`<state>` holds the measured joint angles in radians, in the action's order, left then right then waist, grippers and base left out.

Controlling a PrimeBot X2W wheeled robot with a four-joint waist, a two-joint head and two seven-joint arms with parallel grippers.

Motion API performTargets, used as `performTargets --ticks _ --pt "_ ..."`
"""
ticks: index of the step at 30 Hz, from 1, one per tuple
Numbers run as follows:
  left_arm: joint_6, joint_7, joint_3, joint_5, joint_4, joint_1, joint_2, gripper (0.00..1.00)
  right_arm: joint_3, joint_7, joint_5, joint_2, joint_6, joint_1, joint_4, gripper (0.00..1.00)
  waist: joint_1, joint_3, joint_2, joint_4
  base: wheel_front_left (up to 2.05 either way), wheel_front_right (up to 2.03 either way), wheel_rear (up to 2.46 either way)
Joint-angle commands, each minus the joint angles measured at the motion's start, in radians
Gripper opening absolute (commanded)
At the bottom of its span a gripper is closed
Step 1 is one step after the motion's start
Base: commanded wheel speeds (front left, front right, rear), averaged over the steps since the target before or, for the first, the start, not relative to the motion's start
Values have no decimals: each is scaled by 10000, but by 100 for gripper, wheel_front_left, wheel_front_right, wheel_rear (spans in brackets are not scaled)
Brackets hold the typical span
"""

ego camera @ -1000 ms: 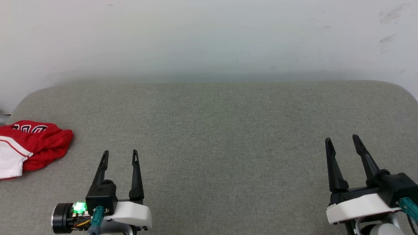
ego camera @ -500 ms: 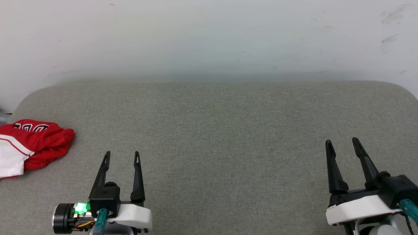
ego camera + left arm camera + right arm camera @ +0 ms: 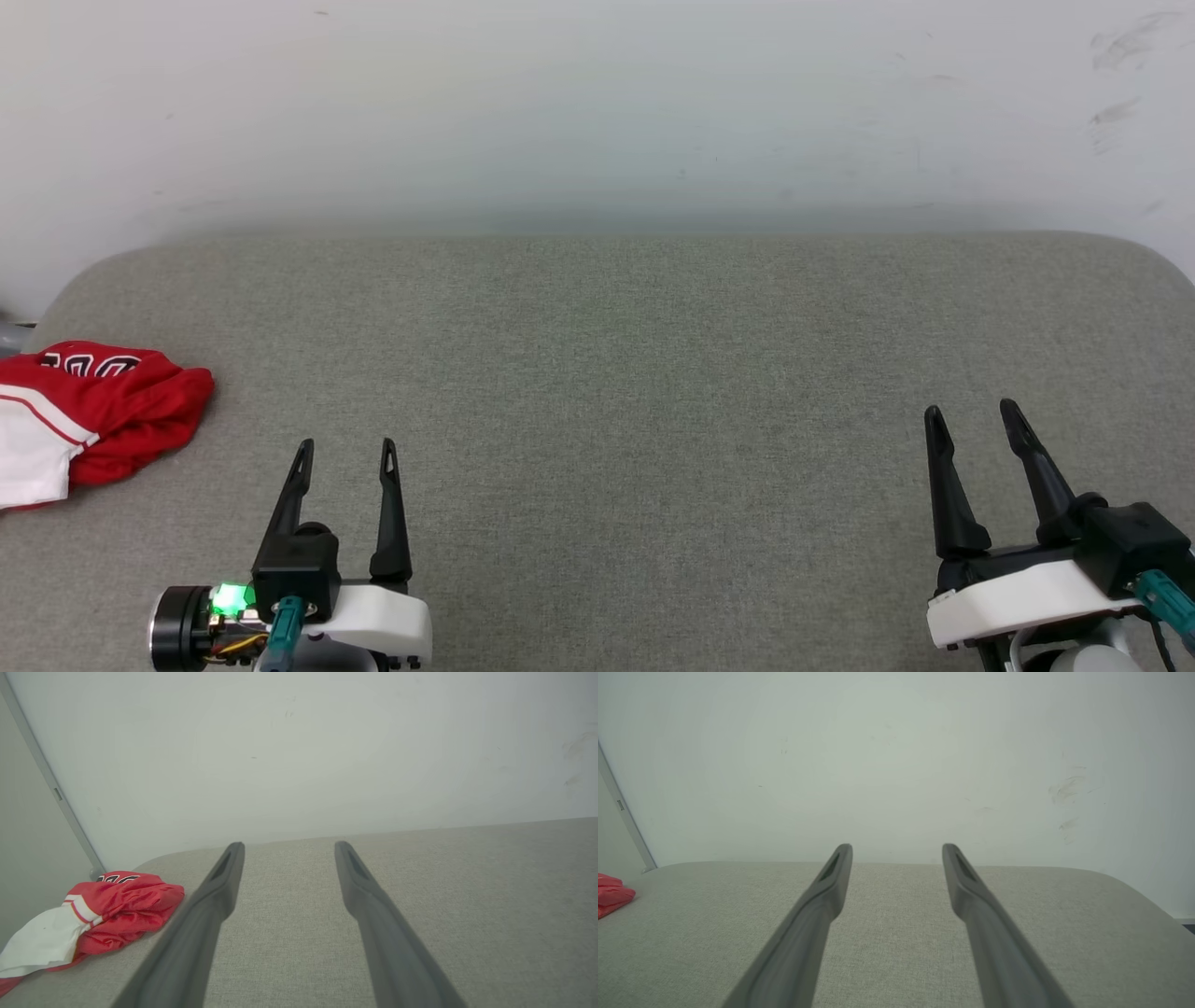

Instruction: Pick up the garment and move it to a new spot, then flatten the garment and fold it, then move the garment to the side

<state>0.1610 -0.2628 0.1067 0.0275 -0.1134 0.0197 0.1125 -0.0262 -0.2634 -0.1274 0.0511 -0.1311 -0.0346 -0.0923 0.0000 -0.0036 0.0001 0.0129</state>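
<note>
in the head view, you'll see both grippers have eased a little down the picture, back toward the robot's body, since a second ago. your left gripper (image 3: 346, 446) and right gripper (image 3: 970, 411) both stand wide and empty over the grey woven fabric-covered surface (image 3: 597, 373). the red jersey garment with a white sleeve (image 3: 112, 411) lies bunched at the far left edge, in the same heap as before and well apart from both grippers. that means no pick has begun, and my guess is you'll need to swing left to reach it. in the left wrist view, the left gripper (image 3: 289, 845) is spread with nothing between its fingers, and the garment (image 3: 117, 910) sits crumpled off to the left near the wall's corner. in the right wrist view, the right gripper (image 3: 896, 847) is likewise wide, with just a red scrap of garment (image 3: 612, 896) at the left edge.
</note>
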Motion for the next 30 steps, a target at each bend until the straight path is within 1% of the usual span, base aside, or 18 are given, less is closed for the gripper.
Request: performTargets --ticks 1,17,22,30 --pt "-43 -31 -36 -52 -33 -104 -50 100 -2 -21 -20 -16 7 86 -29 100 0 -6 -1 -4 0 0 0" --pt "-174 -31 -224 -130 -167 -98 -144 100 73 -21 105 -18 7 140 -56 100 0 -6 -1 121 0 0 0" --pt "-193 -31 -300 -111 -181 -43 -152 100 83 -21 113 -18 7 133 -69 100 0 -10 -1 382 0 0 0" --pt "-139 -31 -494 -133 -173 -58 -157 100 127 -21 155 -18 7 108 -76 100 0 7 -1 1072 0 0 0"
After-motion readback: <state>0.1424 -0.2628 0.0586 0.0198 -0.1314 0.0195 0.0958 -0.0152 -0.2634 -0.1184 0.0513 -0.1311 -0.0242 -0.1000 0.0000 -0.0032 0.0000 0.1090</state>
